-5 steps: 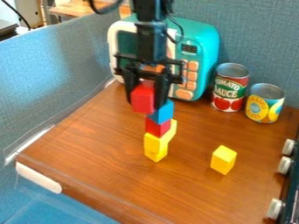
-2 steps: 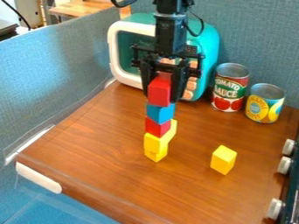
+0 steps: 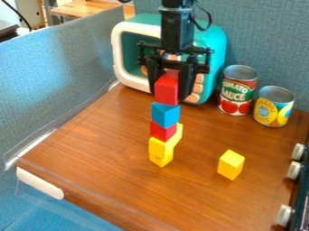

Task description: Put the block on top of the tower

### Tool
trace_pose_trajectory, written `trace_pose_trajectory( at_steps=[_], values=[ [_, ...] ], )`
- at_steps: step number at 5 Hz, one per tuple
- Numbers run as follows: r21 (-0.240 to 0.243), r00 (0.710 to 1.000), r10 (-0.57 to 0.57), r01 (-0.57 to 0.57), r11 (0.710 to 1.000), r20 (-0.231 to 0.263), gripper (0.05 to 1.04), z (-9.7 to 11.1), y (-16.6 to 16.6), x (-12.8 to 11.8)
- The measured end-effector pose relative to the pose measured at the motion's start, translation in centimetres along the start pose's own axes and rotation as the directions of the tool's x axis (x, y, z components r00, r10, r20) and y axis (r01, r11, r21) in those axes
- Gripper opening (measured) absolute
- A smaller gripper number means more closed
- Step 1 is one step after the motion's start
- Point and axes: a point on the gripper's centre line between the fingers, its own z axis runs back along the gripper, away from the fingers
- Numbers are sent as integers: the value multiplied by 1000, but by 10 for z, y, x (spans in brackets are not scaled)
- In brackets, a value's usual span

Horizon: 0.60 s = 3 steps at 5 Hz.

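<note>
The black gripper point(image 3: 169, 92) hangs over the middle of the table, shut on a red block point(image 3: 166, 90). Directly below that block stands the tower, with a blue block point(image 3: 165, 115) on top, a smaller-looking red block point(image 3: 163, 131) under it and yellow blocks point(image 3: 161, 150) at the bottom. The held block's lower edge lies right at the blue block's upper edge in the view; whether they touch, I cannot tell.
A lone yellow block point(image 3: 231, 164) stands on the wooden table point(image 3: 109, 149) to the right. Behind are a teal toy microwave point(image 3: 211, 40), a tomato sauce can point(image 3: 238, 90) and a yellow can point(image 3: 274, 106). Knobs point(image 3: 294, 170) line the right edge.
The gripper has moved right with the red block, from the tower's upper left to above it, and most recently slightly up. More of the blue block shows. The tower stands where it was.
</note>
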Motion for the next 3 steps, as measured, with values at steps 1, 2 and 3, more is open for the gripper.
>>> trace_pose_trajectory(
  at_steps=[1,2,3],
  values=[
    [-6,999,6,-6,1000,-36,599,-8,3,1],
    [-3,999,13,-13,1000,-47,599,-8,6,-1],
    [5,998,20,-19,1000,-65,599,-12,8,-1]
  ],
)
